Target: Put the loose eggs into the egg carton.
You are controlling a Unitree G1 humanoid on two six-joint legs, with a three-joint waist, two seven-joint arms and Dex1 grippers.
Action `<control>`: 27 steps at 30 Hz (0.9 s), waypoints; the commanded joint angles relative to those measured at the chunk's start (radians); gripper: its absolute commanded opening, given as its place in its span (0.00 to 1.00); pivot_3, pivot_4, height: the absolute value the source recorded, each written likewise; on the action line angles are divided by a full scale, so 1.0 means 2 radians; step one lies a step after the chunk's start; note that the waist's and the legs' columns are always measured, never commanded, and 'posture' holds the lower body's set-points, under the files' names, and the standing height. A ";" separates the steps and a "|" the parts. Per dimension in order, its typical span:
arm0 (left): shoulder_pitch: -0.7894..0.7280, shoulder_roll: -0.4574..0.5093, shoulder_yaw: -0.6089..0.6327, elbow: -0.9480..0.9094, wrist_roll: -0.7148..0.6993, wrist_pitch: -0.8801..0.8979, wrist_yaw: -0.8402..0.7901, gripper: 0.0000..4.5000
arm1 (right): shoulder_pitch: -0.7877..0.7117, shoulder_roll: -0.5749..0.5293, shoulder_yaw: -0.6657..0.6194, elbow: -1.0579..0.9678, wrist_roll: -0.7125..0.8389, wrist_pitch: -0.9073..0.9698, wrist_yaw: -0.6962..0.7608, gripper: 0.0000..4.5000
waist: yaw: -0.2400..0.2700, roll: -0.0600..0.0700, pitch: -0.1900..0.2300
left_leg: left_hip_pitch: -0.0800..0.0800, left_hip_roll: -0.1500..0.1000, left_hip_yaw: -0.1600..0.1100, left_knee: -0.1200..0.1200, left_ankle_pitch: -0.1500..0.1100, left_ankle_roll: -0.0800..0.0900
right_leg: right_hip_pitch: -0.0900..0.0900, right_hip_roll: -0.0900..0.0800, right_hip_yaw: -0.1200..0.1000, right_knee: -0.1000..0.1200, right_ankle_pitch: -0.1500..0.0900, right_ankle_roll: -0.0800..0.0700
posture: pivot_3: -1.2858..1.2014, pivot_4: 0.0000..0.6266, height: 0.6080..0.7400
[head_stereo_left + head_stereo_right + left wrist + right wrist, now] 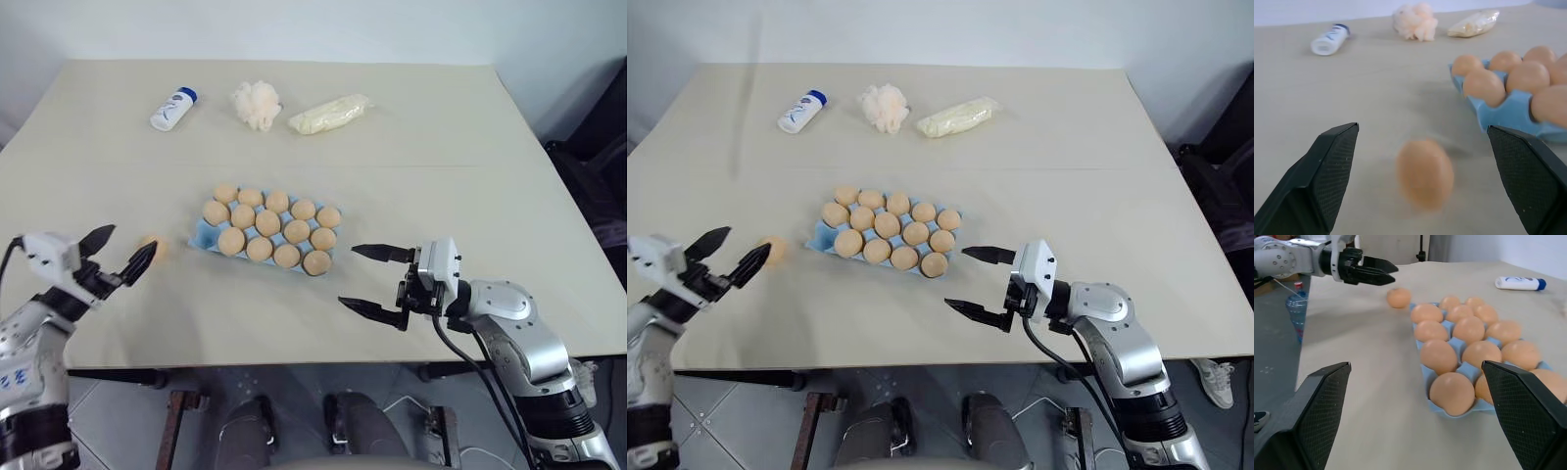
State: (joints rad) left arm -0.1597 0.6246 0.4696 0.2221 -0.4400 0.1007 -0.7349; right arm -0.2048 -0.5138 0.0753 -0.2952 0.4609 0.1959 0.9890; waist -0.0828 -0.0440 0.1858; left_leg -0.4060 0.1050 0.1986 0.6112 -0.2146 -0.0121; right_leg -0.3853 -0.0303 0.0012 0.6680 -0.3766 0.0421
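Nearly done, by my reckoning. My surface (pixel 411 186) is a broad, matte beige board. On it the egg carton (pixel 203 237), a shallow light-blue moulded tray, sits in the middle, its round cups filled with smooth tan ovals; only the cup at the left front corner is empty. One loose egg (pixel 150 245) is left, lying on the board just beside the carton's left end, right in front of my left pincer (pixel 120 252), whose textured black fingers are spread wide and hold nothing. My right pincer (pixel 375 281) is likewise spread and empty, near the carton's other side.
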 commanded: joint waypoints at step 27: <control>-0.131 -0.022 -0.104 0.016 0.006 -0.017 -0.069 0.41 | 0.031 -0.003 -0.017 -0.032 0.000 -0.015 -0.035 1.00 | 0.011 0.000 0.000 | 0.000 0.000 0.001 0.001 0.002 -0.002 | -0.002 0.001 0.002 0.003 0.000 0.000 | 0.52 0.24 1.00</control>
State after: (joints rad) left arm -0.4140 0.5899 0.3017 0.2839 -0.4387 0.0647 -0.8468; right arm -0.1430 -0.5173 0.0628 -0.3289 0.4575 0.1928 0.9222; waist -0.0608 -0.0445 0.1855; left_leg -0.4068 0.1056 0.2017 0.6131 -0.2113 -0.0154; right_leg -0.3894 -0.0278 0.0046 0.6737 -0.3767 0.0424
